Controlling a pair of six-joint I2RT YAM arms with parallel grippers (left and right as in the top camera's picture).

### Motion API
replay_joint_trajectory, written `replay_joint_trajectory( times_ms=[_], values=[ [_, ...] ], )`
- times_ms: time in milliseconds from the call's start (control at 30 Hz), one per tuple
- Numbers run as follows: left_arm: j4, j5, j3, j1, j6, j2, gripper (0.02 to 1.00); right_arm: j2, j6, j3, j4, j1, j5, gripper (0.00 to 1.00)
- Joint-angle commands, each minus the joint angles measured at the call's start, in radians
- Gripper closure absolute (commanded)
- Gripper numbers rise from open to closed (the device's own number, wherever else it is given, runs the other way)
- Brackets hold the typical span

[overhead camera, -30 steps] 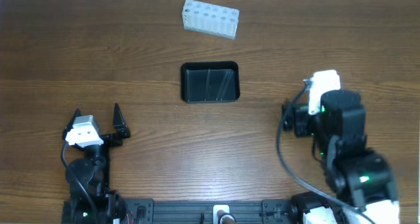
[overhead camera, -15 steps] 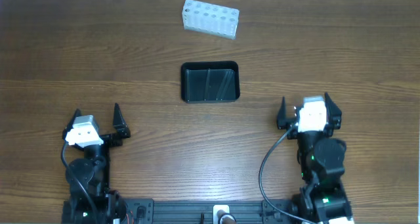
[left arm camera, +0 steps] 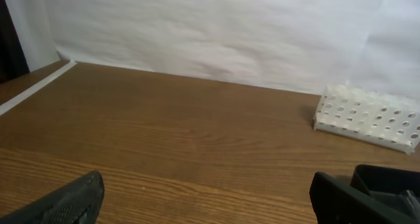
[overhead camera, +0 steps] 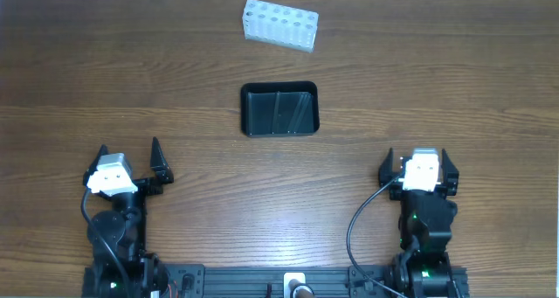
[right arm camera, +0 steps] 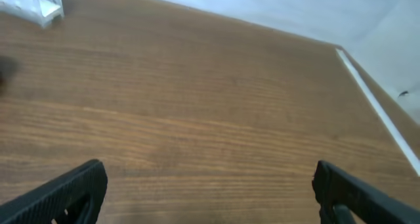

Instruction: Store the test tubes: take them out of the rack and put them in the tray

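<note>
Left pincer (overhead camera: 129, 149) and right pincer (overhead camera: 417, 156) gape wide and empty, well apart from the rack (overhead camera: 279, 24), so a long reach could shove it or clip the tray (overhead camera: 245, 111).

Brown wood-grain table (overhead camera: 131, 62). Black tray (overhead camera: 279, 110) flat on it, mid-table. White rack (overhead camera: 279, 24) on table beyond tray's far edge, apart from tray, slightly skewed.

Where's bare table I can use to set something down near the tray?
Bare wood of the brown wooden table lies wide on both sides of the black rectangular plastic tray, and between the tray and the open left hand and right hand. Tightest: the gap between tray and white perforated plastic rack.
</note>
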Motion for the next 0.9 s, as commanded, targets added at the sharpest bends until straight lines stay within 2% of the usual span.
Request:
replay_joint_trajectory(
  times_ms=[33, 500, 600, 800, 900],
  values=[
    [0.001, 0.003, -0.004, 0.007, 0.011, -0.007, 0.02, -0.145, 0.0, -0.005, -0.007, -0.006, -0.006, 0.009],
    [0.001, 0.003, -0.004, 0.007, 0.011, -0.007, 0.02, -0.193, 0.0, -0.005, -0.006, -0.002, -0.018, 0.007],
    [0.001, 0.003, -0.004, 0.007, 0.011, -0.007, 0.02, -0.193, 0.025, -0.005, -0.011, -0.002, -0.069, 0.007],
    [0.001, 0.003, -0.004, 0.007, 0.011, -0.007, 0.02, -0.193, 0.235, -0.005, -0.018, -0.002, -0.205, 0.009],
    [0.001, 0.003, -0.004, 0.007, 0.011, -0.007, 0.023, -0.193, 0.242, -0.005, -0.021, -0.002, -0.216, 0.009]
  ],
)
